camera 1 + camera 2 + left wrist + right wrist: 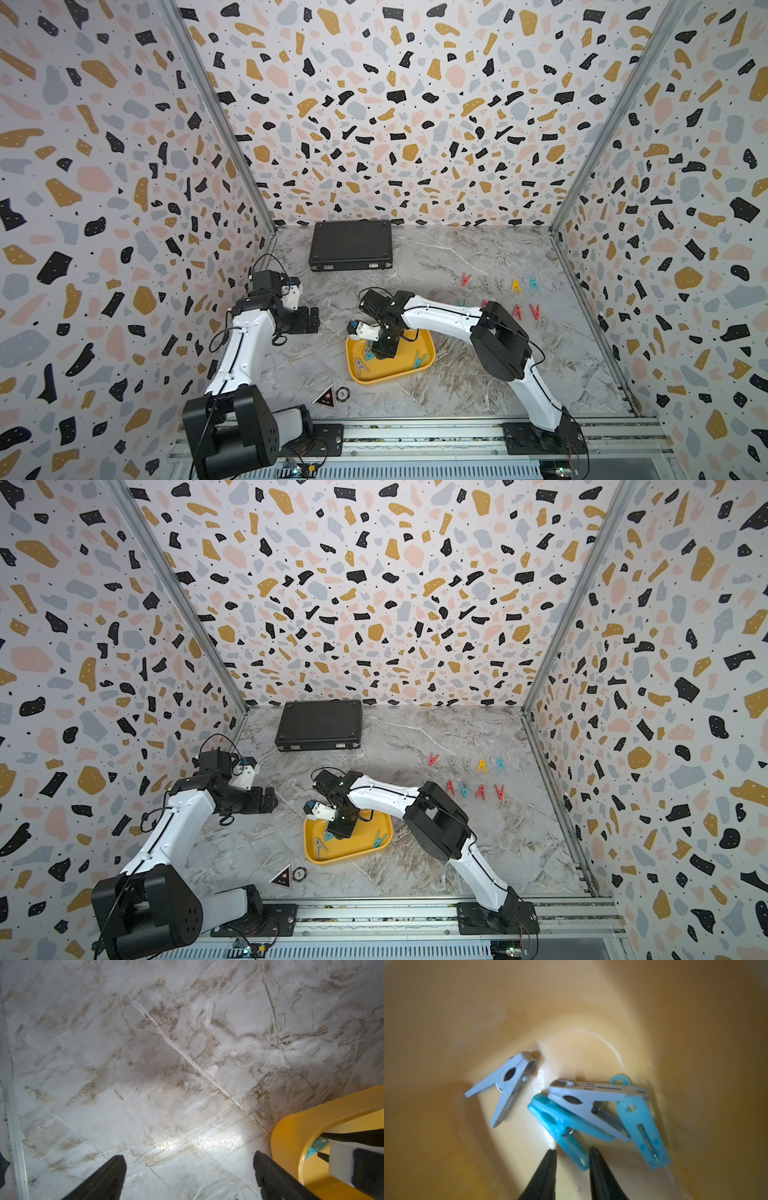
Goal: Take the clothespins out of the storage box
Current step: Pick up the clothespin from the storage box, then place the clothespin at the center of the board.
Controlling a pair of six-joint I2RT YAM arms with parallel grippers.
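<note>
Marble-patterned tabletop (457, 382) bears the shallow yellow plastic storage box (386, 377), clothespins (419, 359) inside. Right gripper (572, 1150), jaws narrow, straddles one leg of a teal plastic clothespin (550, 1118); whether it pinches, I cannot tell. A grey plastic clothespin (583, 1099) overlaps it, so lifting risks dragging both or slipping. Left gripper (189, 1157) gapes wide, empty.

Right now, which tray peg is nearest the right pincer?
The teal peg under the grey peg: its leg reaches between the right pincer's tips; the other teal peg lies clear.

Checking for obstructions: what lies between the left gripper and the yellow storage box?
Nothing: bare marble table separates the left gripper from the storage box, shown in the left wrist view.
</note>
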